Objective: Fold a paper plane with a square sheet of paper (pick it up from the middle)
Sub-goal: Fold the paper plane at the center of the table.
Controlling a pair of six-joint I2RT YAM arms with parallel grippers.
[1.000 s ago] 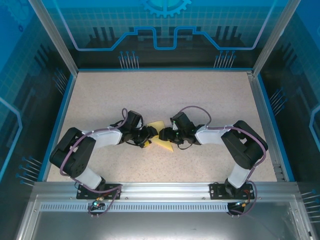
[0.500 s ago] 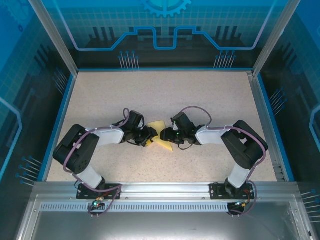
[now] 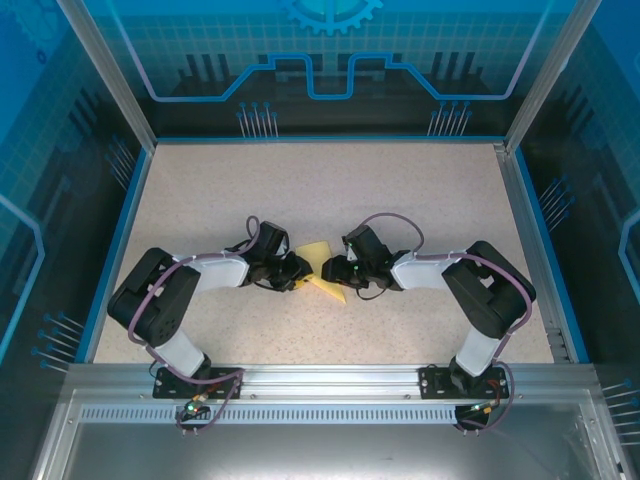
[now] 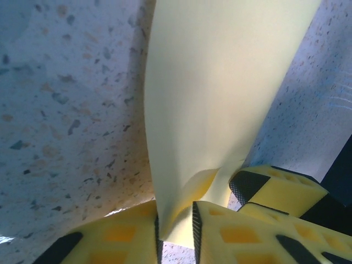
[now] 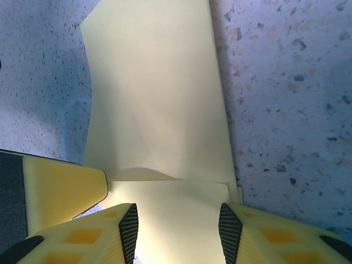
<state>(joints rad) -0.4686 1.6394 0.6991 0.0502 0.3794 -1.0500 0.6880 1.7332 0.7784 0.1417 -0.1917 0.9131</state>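
- The thin pale-yellow square sheet of paper (image 3: 320, 253) lies near the centre of the speckled beige table (image 3: 330, 190).
- The left gripper (image 4: 176, 223) is closing its fingers on a raised edge of the sheet.
- The right gripper (image 5: 179, 220) has its fingers apart, with the sheet passing flat between them.

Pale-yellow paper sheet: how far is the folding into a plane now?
Done: the pale-yellow paper sheet shows at least one folded layer, a doubled edge near the right fingers. Under way: the left fingers are closing on one edge; the right ones stand open astride it. To do: pointed nose and wings, not visible yet.
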